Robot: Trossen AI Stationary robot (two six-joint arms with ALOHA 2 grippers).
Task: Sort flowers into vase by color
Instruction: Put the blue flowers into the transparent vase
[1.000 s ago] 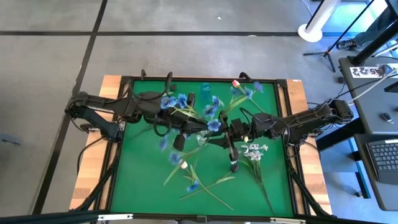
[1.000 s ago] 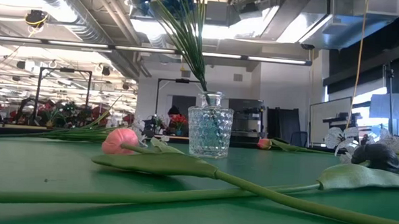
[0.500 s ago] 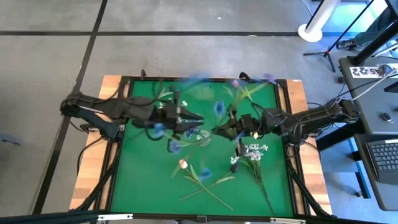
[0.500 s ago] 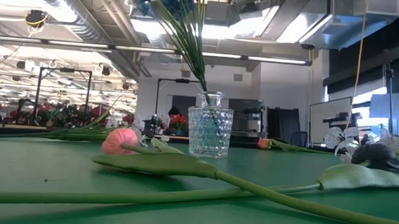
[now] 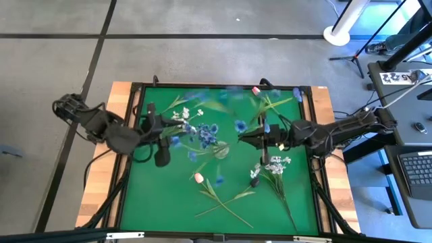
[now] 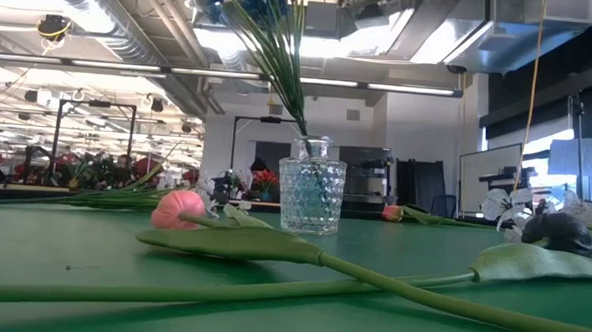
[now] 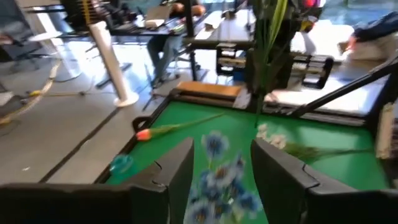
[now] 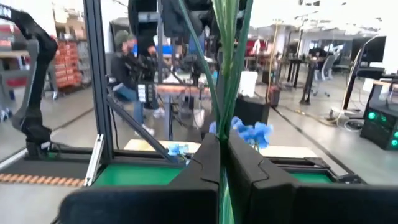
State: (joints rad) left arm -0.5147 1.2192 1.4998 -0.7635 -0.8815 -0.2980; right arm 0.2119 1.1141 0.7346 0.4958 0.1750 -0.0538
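Here the right gripper (image 8: 221, 168) is clamped on the thin green stems of a blue-blossomed spray (image 8: 227, 74) rising between its fingers, while the left gripper (image 7: 221, 168), fingers apart, hovers beside the blue flowers (image 7: 217, 180) in the glass vase.

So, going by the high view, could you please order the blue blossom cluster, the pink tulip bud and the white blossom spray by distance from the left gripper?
From the left gripper, which is open:
1. Cluster of small blue blossoms, mid-table, just ahead of it.
2. Pink tulip bud, lying nearer the front edge.
3. Spray of small white blossoms, on the right side, below the right arm.
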